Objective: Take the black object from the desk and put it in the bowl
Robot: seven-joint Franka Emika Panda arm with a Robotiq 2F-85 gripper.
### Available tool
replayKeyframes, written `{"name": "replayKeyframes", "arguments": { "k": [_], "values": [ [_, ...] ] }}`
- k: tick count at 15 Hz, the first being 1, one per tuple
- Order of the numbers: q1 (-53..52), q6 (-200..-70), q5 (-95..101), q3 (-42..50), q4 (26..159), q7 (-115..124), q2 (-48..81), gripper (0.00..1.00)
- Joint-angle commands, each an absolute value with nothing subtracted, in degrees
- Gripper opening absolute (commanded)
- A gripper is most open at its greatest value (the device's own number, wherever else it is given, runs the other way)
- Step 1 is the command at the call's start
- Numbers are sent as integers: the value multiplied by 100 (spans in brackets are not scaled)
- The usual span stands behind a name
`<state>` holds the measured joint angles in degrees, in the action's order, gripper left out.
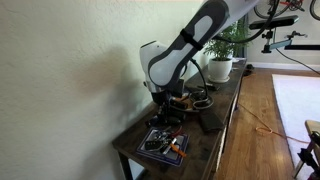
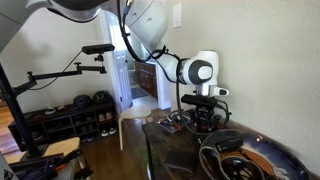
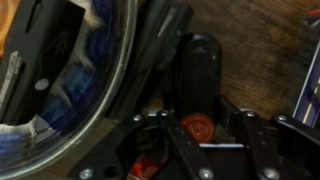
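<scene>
Claw (image 3: pixel 199 118) sits low over the wooden bench (image 3: pixel 265 35). On my wrist feed its jaws are about half shut, one on each side of the black object (image 3: pixel 198 75), and closing in on it. That object is an oblong dark piece lying on the bench, with a round red spot near its six o'clock end. At nine o'clock from it the bowl (image 3: pixel 122 75) fills the picture, with a shiny rim and a blue and white pattern inside. The two are just beside each other, but I can't tell whether they touch. In an exterior view the claw (image 1: pixel 172 108) hangs close above the bench (image 1: pixel 225 105), a flat coloured thing (image 1: pixel 162 145) at its six o'clock and a potted plant (image 1: pixel 222 50) at two o'clock. In an exterior view the claw (image 2: pixel 203 118) has the bowl (image 2: pixel 262 143) at its five o'clock. I can't make out the black object in either exterior view.
</scene>
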<state>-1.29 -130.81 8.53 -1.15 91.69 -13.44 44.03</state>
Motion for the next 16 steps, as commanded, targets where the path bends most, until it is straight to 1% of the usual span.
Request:
{"name": "replayKeyframes", "arguments": {
  "k": [1, 7, 16],
  "values": [
    [-107, -13011, 913, -92, 9433, -1307, 4170, 20],
    [-33, -13126, 808, -177, 9768, -1369, 3781, 19],
    [31, -13156, 834, -62, 10232, -1242, 3071, 19]
  ]
}}
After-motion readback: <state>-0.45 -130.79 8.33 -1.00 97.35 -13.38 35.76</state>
